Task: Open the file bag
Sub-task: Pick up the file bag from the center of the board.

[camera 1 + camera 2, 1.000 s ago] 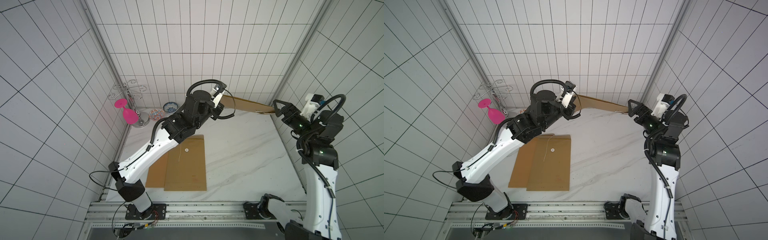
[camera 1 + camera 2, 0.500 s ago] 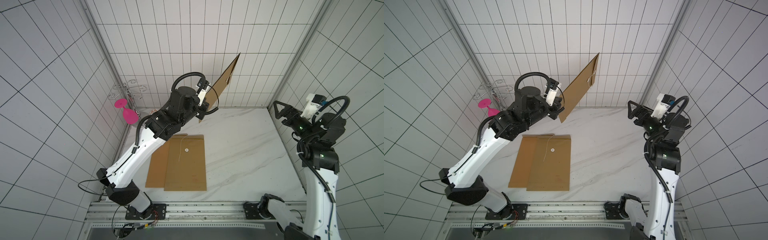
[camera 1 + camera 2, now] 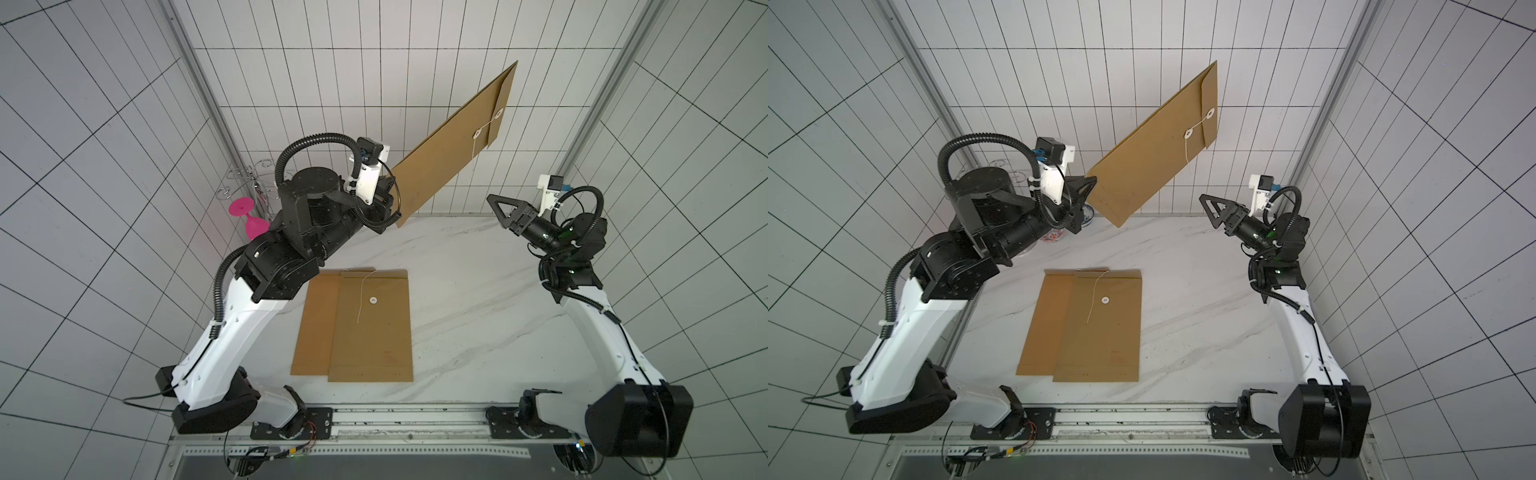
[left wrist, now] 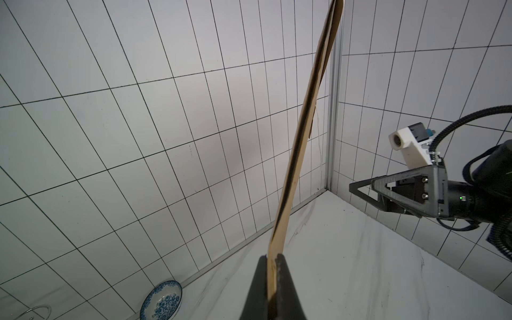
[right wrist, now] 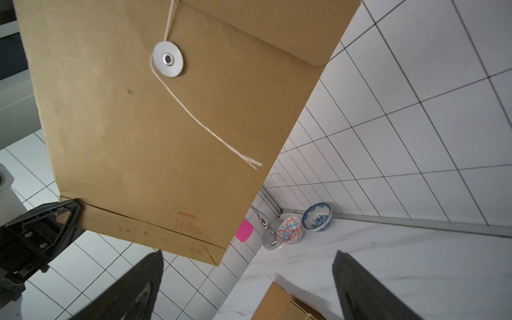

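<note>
Left wrist view: left jaws clamped tight on the bottom corner of the file bag (image 4: 297, 155), paper pinched between them. In both top views the bag (image 3: 453, 137) hangs in the air over the back of the desk (image 3: 478, 291), tilted, flap end highest, touching nothing else. Two spare bags (image 3: 370, 324) lie flat on the desk below, not involved.

Flap (image 5: 277, 27) is folded down. String (image 5: 199, 122) runs from the flap to the washer (image 5: 168, 58) on the body and loops it, with the tail hanging free. My read: bag is presented, closure not yet undone.

Right jaws are spread wide, empty, aimed at the bag's face, near it but apart.

Next move as I see it: right jaws go to the loose tail, close to a fine pinch, unwind it off the washer, then lift the flap. Risk: with only a one-corner hold, the bag will likely flex or swing when the string is pulled.
</note>
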You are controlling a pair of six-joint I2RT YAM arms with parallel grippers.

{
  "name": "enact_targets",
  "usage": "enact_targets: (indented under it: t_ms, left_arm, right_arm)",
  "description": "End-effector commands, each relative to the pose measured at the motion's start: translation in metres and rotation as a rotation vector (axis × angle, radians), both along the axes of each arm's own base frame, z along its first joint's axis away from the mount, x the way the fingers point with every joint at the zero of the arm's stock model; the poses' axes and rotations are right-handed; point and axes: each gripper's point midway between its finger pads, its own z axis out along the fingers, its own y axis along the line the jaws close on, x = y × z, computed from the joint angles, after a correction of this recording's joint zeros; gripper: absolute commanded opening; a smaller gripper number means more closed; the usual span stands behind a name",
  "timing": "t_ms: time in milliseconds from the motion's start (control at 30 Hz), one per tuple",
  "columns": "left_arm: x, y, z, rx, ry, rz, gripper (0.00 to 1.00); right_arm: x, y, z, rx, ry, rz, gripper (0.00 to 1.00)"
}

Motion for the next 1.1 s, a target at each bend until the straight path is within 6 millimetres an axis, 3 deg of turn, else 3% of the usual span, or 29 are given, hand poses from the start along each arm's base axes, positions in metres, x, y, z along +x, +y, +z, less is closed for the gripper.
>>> enact_targets:
  t_ms: [0, 333, 667, 967, 1067]
  left_arm:
    - [-0.027, 0.011, 0.035, -0.135, -0.037, -0.069, 0.0]
    - [-0.067, 0.025, 0.063, -0.251, -0.111, -0.186, 0.0]
    - [-0.083, 0.033, 0.071, -0.282, -0.163, -0.223, 0.0]
    - [-0.083, 0.043, 0.063, -0.317, -0.151, -0.186, 0.0]
    - [-0.082, 0.044, 0.06, -0.318, -0.139, -0.177, 0.0]
  right_arm:
    - [-0.043, 0.012, 0.078, 0.079, -0.271, 0.148, 0.99]
    - [-0.051, 0.042, 0.124, 0.093, -0.362, 0.266, 0.98]
    - [-0.048, 0.064, 0.157, 0.134, -0.397, 0.356, 0.95]
    - [-0.069, 0.061, 0.189, 0.211, -0.472, 0.41, 0.65]
    - [-0.073, 0.058, 0.192, 0.237, -0.477, 0.401, 0.51]
